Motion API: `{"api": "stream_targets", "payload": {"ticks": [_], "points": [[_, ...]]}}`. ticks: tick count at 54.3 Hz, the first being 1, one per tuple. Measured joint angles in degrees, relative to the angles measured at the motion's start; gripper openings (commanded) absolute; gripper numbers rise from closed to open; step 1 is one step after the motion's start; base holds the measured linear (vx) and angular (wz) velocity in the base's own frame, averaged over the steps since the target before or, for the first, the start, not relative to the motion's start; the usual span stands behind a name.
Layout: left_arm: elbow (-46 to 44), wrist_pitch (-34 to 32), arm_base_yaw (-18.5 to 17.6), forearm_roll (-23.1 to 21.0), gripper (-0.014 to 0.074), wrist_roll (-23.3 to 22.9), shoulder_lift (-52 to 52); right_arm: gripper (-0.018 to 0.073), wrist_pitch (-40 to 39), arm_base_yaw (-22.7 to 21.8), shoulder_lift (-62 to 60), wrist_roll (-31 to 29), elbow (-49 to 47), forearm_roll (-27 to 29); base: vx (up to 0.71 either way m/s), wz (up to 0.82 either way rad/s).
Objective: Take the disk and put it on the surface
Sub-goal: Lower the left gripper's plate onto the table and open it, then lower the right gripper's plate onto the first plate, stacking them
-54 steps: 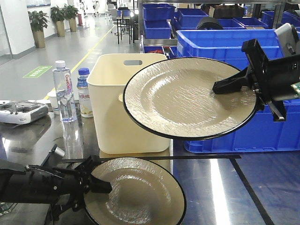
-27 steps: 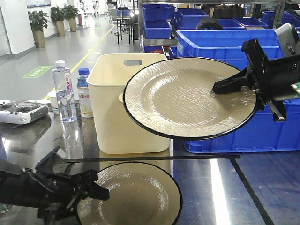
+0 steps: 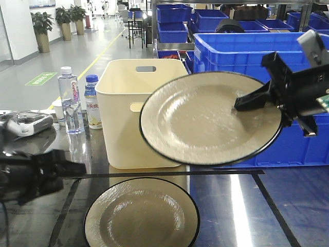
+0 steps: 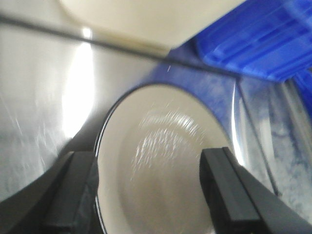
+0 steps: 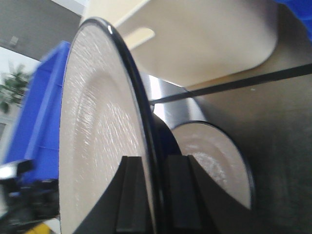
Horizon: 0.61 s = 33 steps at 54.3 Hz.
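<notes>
- R gripper [image 3: 244, 101]: jaws closed down on the rim of the raised plate [image 3: 205, 118]. Wrist cam shows one finger [image 5: 129, 190] on the plate face and the other behind the rim, edge pinched btwn them.
- Raised plate: cream w/ black rim, in the air, tilted w/ its face toward the front cam. It sits in front of the cream bin [image 3: 139, 103] and blue crates [image 3: 231, 46], well above the tabletop [image 3: 231, 206].
- Flat plate [image 3: 141, 218]: same type, lying flat on the shiny grey tabletop, inside the black tape lines [image 3: 169, 174], just in front of the bin. Nothing touching it.
- L gripper [image 3: 77, 167]: blurred in front cam, at the left, apart from the flat plate. Wrist cam shows the fingers [image 4: 73, 195] spread wide w/ nothing btwn them; the flat plate [image 4: 161, 165] lies on the metal below.
- R wrist cam: flat plate [image 5: 214, 156] shows past the raised plate's [image 5: 92, 146] edge, tape line [image 5: 243, 83] and bin [image 5: 204, 39] beyond.
- Back left of table: 2 bottles [image 3: 69, 100] side by side next to the bin, and a grey handheld controller [image 3: 23, 122] further left.
</notes>
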Motion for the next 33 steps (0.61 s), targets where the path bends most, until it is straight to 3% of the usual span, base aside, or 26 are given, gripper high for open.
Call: {"api": "stream_targets", "payload": {"ticks": [18,33], "points": [[0.0,-2.71,0.26,0.1,0.055,0.0,-10.5,-0.0005,-7.23,13.84,10.09,1.38,0.0,-3.99,0.0,0.0],[0.0,-1.96,0.26,0.17,0.055,0.0,-11.5,-0.0005,-9.22,16.11,18.13,2.73,0.0,-5.25,0.0,0.0]]}}
